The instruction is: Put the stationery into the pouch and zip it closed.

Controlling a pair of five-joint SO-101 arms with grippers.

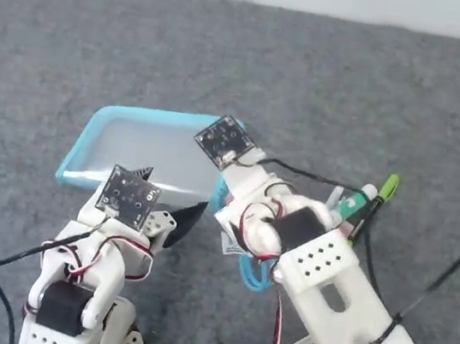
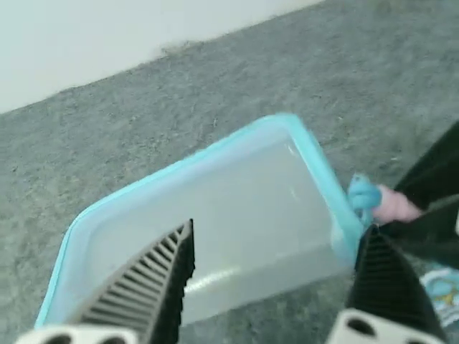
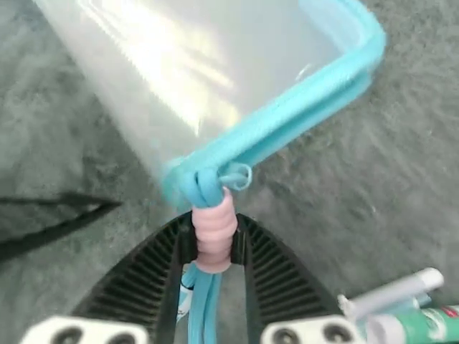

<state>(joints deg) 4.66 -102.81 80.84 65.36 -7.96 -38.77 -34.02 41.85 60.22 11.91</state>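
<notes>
A translucent pouch [image 1: 143, 146] edged in light blue lies flat on the grey, carpet-textured desk [image 1: 356, 78], left of centre. At its near right corner, a pink zipper pull [image 3: 214, 236] on a blue cord [image 3: 204, 304] is pinched in the right gripper [image 3: 214, 226], whose jaws are drawn narrow around it. The left gripper [image 2: 278, 233] sits at the pouch's near edge with its jaws spread wide. The pouch lies between and just beyond them; whether they touch it cannot be told. The stationery [image 1: 368, 201], including a green-capped pen and a tube, lies on the desk right of the pouch, just beside the right arm.
</notes>
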